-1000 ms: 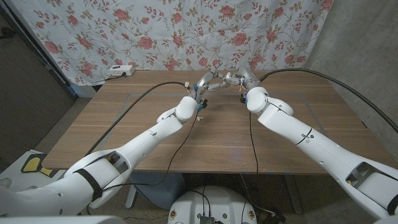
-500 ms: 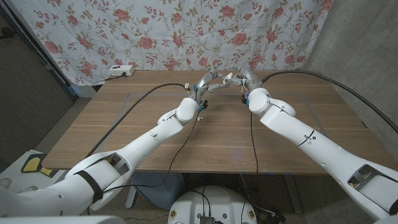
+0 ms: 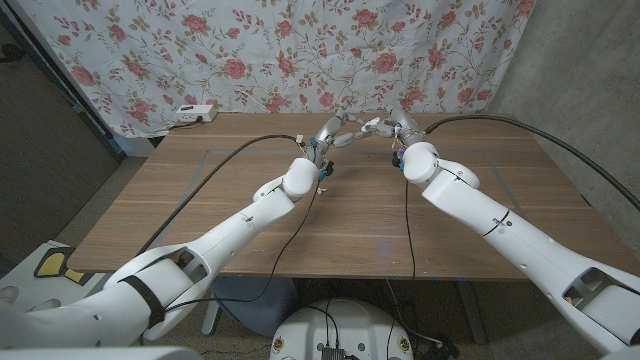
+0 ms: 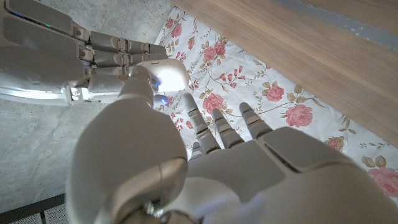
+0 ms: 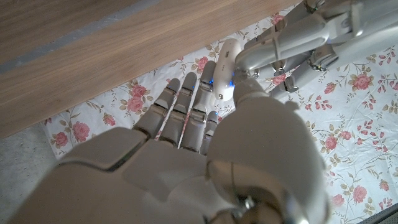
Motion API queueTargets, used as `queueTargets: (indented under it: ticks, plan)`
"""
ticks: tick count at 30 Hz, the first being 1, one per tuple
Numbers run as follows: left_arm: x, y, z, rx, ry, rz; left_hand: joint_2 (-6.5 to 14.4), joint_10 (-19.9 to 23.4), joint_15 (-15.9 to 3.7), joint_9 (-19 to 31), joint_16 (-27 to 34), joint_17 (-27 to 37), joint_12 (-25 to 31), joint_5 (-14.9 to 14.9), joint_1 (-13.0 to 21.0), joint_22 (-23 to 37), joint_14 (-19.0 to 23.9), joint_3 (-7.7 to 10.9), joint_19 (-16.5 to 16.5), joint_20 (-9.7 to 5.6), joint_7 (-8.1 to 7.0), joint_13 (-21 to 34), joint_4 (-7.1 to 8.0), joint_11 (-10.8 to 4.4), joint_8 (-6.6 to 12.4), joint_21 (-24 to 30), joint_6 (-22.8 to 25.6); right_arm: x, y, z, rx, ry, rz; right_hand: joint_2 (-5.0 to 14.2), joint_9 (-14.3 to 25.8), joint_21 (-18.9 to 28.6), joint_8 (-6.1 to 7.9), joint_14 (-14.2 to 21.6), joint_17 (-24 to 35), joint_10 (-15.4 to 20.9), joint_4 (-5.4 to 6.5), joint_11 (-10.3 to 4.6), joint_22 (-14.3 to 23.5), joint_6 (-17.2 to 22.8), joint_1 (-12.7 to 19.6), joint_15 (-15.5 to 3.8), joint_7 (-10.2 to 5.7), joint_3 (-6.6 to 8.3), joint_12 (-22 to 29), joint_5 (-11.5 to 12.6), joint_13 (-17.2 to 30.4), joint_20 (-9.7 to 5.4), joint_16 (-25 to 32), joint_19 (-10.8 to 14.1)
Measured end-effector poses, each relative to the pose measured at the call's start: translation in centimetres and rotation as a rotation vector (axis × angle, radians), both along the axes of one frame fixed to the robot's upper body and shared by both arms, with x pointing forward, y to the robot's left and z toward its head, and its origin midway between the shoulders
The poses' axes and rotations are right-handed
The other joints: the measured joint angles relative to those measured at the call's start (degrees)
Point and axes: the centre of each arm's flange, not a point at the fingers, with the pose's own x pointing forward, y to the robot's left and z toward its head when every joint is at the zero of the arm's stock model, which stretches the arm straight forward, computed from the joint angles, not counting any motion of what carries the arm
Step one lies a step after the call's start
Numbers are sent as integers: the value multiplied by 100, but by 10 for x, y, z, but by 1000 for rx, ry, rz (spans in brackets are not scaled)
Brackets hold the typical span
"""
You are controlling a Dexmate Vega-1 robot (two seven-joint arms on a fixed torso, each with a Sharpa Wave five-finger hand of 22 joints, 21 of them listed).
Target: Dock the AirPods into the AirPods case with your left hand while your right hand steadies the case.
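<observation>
With both hands meeting in the air above the desk's [image 3: 300, 215] far edge, the right hand [image 3: 393, 128] clamps its fingers on the white AirPods case [image 5: 224, 78] while the left hand [image 3: 338, 135] opens its fingers beside it, so any misaligned push could knock the case loose onto the desk.

Brown wood-grain worktop [image 3: 360, 215]; white cloth backdrop [image 3: 260, 50] printed with pink-red roses and green leaves; white arms, grey-silver left hand [image 3: 335, 133] and right hand [image 3: 392, 127]; black cables [image 3: 215, 175]; white AirPods case [image 5: 225, 74].
</observation>
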Motion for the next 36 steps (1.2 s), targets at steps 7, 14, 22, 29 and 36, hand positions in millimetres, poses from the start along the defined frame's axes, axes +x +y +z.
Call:
queueTargets:
  ticks: [7, 14, 22, 29, 36]
  plan:
    - [-1, -1, -2, 1, 1, -14, -23, -111, 39, 0, -45, -52, -97, 0, -112, 13, -119, -59, -38, -1, 0, -54, 13, 8, 3, 0, 0, 0, -6, -2, 20, -4, -10, 42, 0, 0, 0, 0, 27, 4, 17, -10, 0, 31, 44, 0, -31, -17, -3, 0, -18, 0, 0, 0]
    - [-3, 1, -8, -17, 13, -25, -47, -111, 39, 1, -45, -81, -171, 0, -242, 12, -119, -99, -38, -1, 0, -101, 52, 8, 20, 0, 1, 0, -13, -3, 48, -15, -22, 76, 0, 150, -101, 547, 276, 6, 29, -12, 23, 93, 230, -25, -31, -146, -3, 0, -42, -107, 363, 421]
    - [-9, 10, -14, -62, 23, -24, -94, -110, 70, 1, -45, -107, -216, 0, -369, 12, -150, -148, -38, -2, 0, -133, 101, 9, 46, 0, 1, 0, -24, -6, 110, -20, -14, 79, 0, 219, -103, 672, 424, -25, 15, -42, 55, 134, 339, -58, -32, -237, 65, -2, -73, -173, 466, 606]
    - [-15, 21, -16, -88, 29, -10, -75, -110, 70, 1, -45, -134, -222, 0, -480, 12, -149, -185, -38, -2, 1, -165, 138, 9, 46, 0, 1, -3, -31, -6, 185, -66, 31, 103, 0, 305, -103, 628, 552, -63, 63, -80, 95, 205, 363, -61, -62, -285, 65, -3, -69, -255, 517, 694]
    - [-22, 29, -17, -109, 29, 1, -75, -86, 104, 2, -44, -175, -259, 0, -480, 11, -114, -185, -38, -2, 1, -208, 138, 32, 105, 0, 1, -3, -38, -11, 236, -95, 71, 124, 0, 389, -102, 674, 689, -66, 86, -83, 135, 235, 413, -60, -92, -308, 63, -4, -65, -338, 616, 854]
